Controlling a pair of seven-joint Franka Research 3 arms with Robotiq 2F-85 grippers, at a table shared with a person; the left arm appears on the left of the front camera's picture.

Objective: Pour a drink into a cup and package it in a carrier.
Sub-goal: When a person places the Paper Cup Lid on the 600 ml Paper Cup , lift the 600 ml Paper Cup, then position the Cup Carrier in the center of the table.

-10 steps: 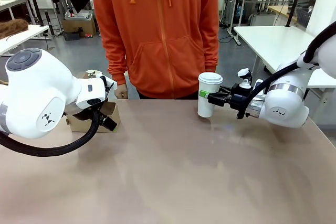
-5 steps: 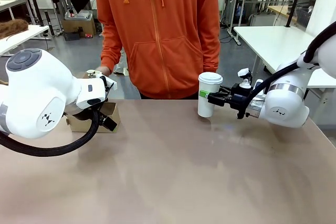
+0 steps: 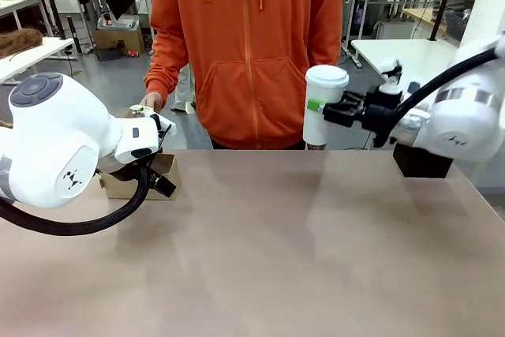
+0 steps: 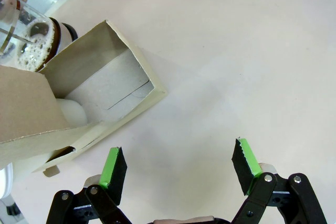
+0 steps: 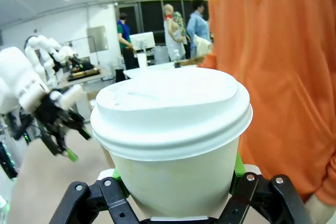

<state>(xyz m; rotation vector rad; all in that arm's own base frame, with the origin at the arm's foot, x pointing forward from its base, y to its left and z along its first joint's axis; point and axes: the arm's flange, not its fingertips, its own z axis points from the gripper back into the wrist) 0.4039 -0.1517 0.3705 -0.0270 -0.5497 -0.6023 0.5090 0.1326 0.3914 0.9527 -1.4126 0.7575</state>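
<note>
Front view: right gripper [image 3: 319, 106] held the lidded cup [image 3: 323, 128], centre right, lifted clear of the tan table [image 3: 260, 258] where it had stood a second before; the carry toward the carrier [image 3: 118, 187], middle left, not begun. Left wrist view: left gripper [image 4: 181, 166] gaped wide, empty, lower frame, beside the carrier. Right wrist view: cup sat at centre; workshop benches and people lay behind

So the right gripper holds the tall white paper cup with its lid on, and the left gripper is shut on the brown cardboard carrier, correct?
Not quite. The left gripper is open: the left wrist view shows its green pads wide apart over bare table beside the brown cardboard carrier, gripping nothing. The right gripper does hold the tall white paper cup with its lid on.
</note>
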